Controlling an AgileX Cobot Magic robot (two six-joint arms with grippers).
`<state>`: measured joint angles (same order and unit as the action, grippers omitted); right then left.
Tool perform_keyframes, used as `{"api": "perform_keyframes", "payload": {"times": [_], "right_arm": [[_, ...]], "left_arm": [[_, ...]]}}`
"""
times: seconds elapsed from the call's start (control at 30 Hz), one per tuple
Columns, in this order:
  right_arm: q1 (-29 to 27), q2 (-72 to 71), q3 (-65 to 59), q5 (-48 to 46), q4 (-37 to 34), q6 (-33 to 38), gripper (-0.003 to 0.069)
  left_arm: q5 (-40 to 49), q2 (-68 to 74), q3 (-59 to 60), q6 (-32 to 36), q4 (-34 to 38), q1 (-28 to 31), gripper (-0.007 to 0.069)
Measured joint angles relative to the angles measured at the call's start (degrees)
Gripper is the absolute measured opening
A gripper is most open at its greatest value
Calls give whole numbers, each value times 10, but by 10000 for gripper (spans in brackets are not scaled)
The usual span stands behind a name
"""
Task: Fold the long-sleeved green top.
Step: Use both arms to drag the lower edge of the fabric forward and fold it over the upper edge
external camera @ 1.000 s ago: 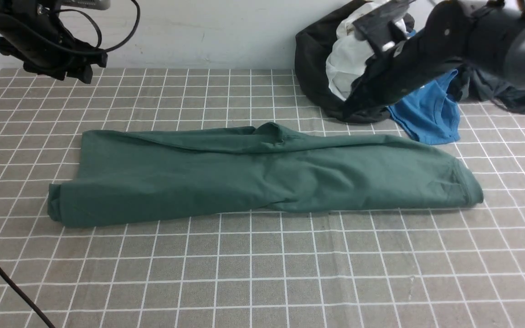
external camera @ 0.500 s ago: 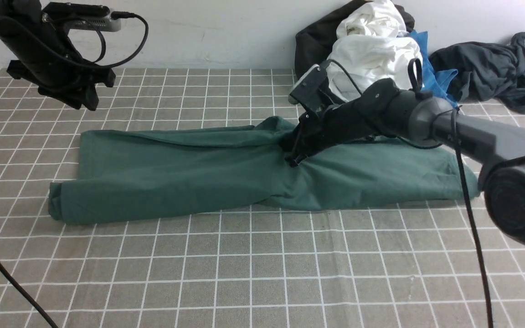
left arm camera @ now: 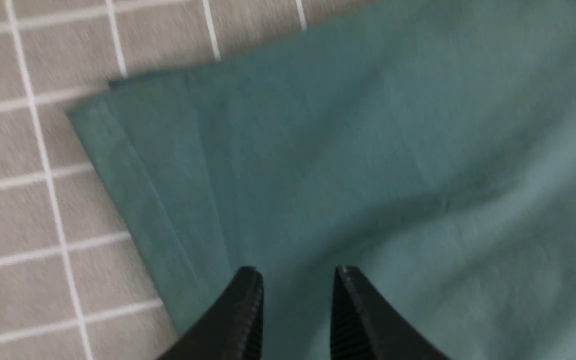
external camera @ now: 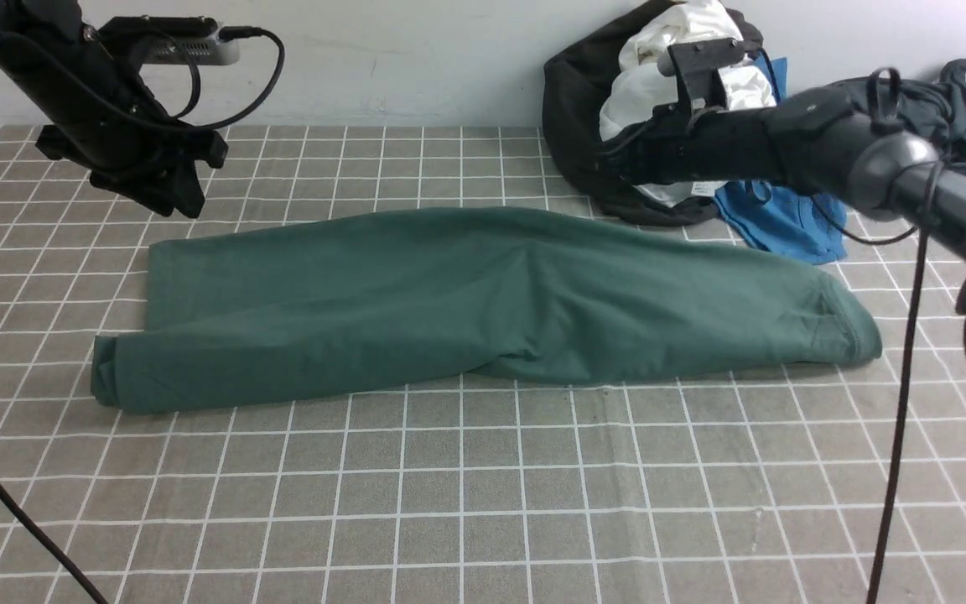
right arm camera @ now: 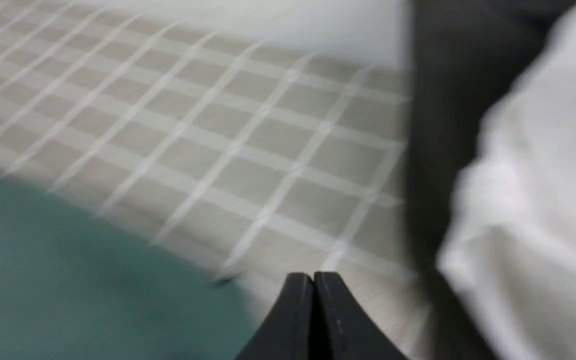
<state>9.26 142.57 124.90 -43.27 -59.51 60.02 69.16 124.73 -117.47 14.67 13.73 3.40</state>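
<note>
Green long-sleeved fabric top [external camera: 483,302]: folded into long band, flat across centre of grey grid-patterned tablecloth [external camera: 483,503].
Left gripper [left arm camera: 298,270]: raised over top's far left corner, pointing down, jaws slightly apart, empty.
Right gripper [right arm camera: 313,274]: arm stretched level before heap of black, white and blue garments [external camera: 575,117], fingers pressed together, empty.

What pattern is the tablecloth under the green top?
The tablecloth is grey-brown with a white grid; front view shows it best.

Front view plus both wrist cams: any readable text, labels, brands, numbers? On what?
None readable. The green top is plain, the tablecloth carries only a white grid, and the clothes pile shows no legible print. Both wrist views are blurred; no lettering shows there.
</note>
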Motion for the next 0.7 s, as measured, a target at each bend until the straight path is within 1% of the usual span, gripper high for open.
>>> {"api": "perform_keyframes", "payload": {"times": [0.03, 0.1, 0.13, 0.2, 0.23, 0.27, 0.3, 0.33, 0.37, 0.4, 0.43, 0.53, 0.7], "right_arm": [[0, -20, 2, -73, 56, -57, -8], [3, -35, 4, -174, 146, -137, -7], [4, -36, 5, -183, 156, -155, -7], [7, -35, 5, -249, 263, -238, -7], [8, -31, 4, -262, 317, -272, -7], [8, -26, -2, -268, 388, -318, -7], [7, -25, -3, -269, 398, -318, -7], [1, -20, -15, -270, 464, -367, -7], [0, -20, -15, -269, 465, -372, -6], [-5, -22, -18, -266, 500, -399, -6], [-9, -24, -18, -269, 523, -411, -6], [-36, -25, -20, -270, 569, -431, -6], [-80, -40, -25, -273, 581, -445, -6]], "left_arm": [[4, 0, 13, 3, 7, 0, 185], [6, 0, 42, 16, 22, 0, 185], [6, 0, 50, 17, 27, 0, 185], [6, 0, 99, 39, 42, -2, 185], [6, 0, 122, 45, 43, -2, 185], [2, 0, 150, 48, 43, -4, 185], [-2, 0, 154, 49, 42, -4, 185], [-20, 1, 190, 49, 32, -4, 185], [-26, 1, 193, 49, 29, -4, 185], [-49, 1, 212, 49, 10, -3, 185], [-62, 1, 218, 48, -1, -3, 185], [-96, 0, 226, 37, -27, 5, 185], [-126, -19, 229, 27, -65, 31, 185]]}}
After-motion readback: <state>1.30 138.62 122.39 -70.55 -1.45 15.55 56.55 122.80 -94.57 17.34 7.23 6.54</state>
